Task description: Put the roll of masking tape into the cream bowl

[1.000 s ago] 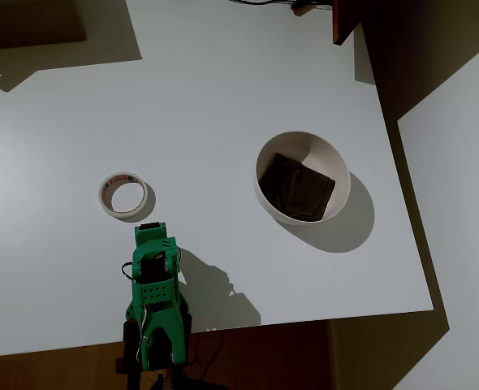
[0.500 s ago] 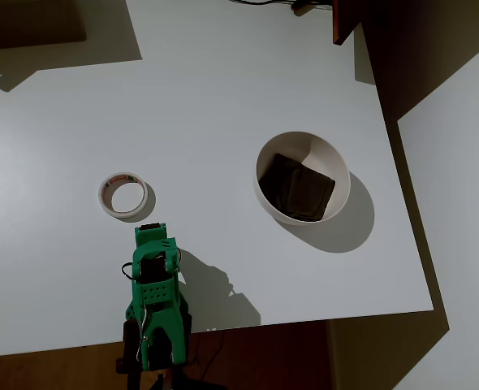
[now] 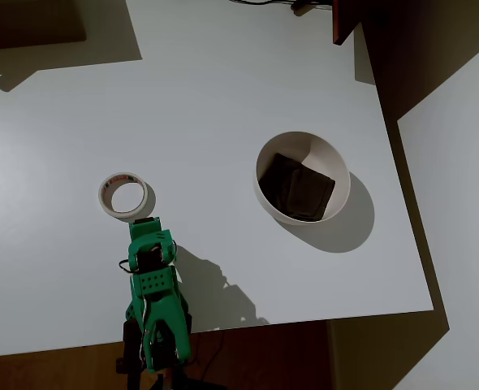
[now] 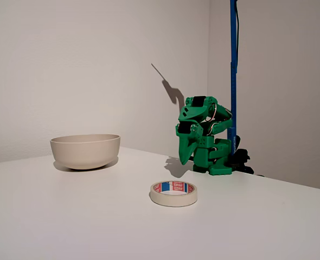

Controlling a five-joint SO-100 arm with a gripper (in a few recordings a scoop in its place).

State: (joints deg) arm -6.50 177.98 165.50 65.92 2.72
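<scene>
A white table (image 3: 223, 89) stands against pale walls (image 4: 68, 54). The roll of masking tape (image 3: 126, 196) and the cream bowl (image 3: 337, 166) rest well apart. Whether the green gripper (image 3: 146, 236) is parted, I cannot tell.

Tape (image 3: 126, 196) left of bowl (image 3: 342, 175)

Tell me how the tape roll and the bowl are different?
The cream bowl is much bigger than the roll of masking tape. The bowl holds dark square pieces; the roll's centre is open down to the table. The roll lies flat and low; the bowl stands taller. Both are round and cream-white.
</scene>
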